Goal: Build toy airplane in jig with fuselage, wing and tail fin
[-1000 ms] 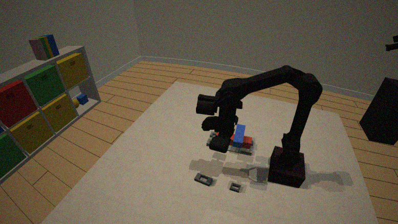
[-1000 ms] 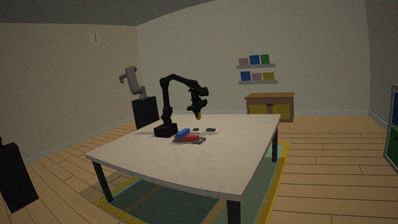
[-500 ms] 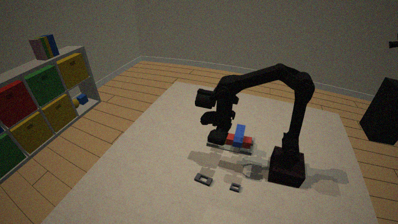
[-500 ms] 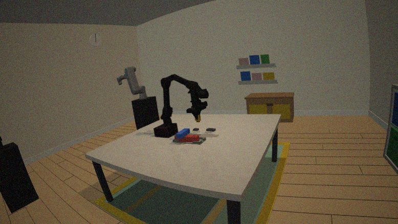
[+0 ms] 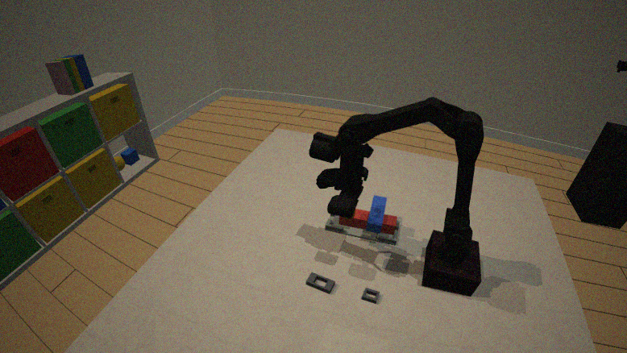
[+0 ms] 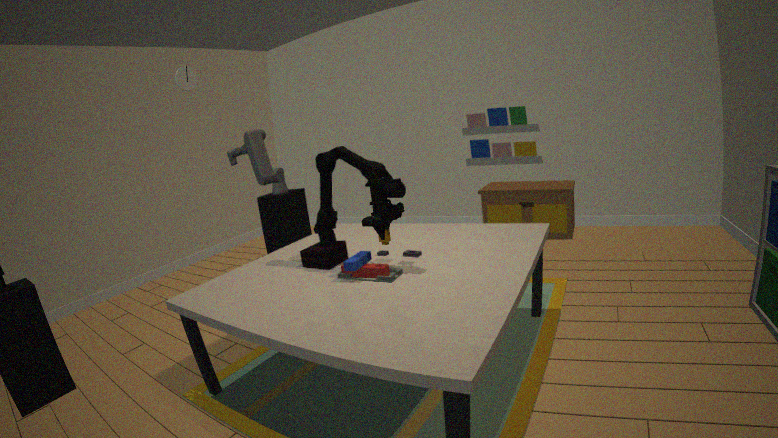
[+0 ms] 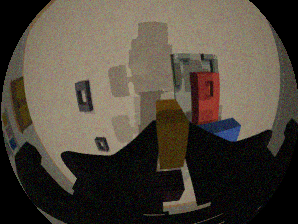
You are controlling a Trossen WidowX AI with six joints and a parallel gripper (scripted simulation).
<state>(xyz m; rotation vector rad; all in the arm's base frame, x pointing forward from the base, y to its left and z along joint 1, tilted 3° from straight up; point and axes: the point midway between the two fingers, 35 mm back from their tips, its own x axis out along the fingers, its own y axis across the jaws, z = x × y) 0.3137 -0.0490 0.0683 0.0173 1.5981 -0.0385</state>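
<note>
The red fuselage (image 5: 357, 218) (image 6: 375, 270) (image 7: 205, 100) lies in the grey cradle (image 5: 334, 227) (image 6: 395, 275) (image 7: 195, 56). The blue wing (image 5: 377, 212) (image 6: 356, 261) (image 7: 227, 129) lies across the top of the fuselage. The small socket near the fuselage's end is open in the wrist view. My gripper (image 6: 384, 231) is shut on the yellow tail fin (image 6: 385, 238) (image 7: 171, 132), which hangs upright below the fingers, above table height and beside the cradle in the wrist view. The fin is hidden in the top view, and its tab cannot be made out.
A larger dark grey holder (image 5: 329, 287) (image 7: 84, 108) and a smaller one (image 5: 364, 294) (image 7: 106, 149) lie on the table, away from the cradle. The robot's base (image 5: 451, 267) (image 6: 323, 255) stands beyond the wing's side of the cradle.
</note>
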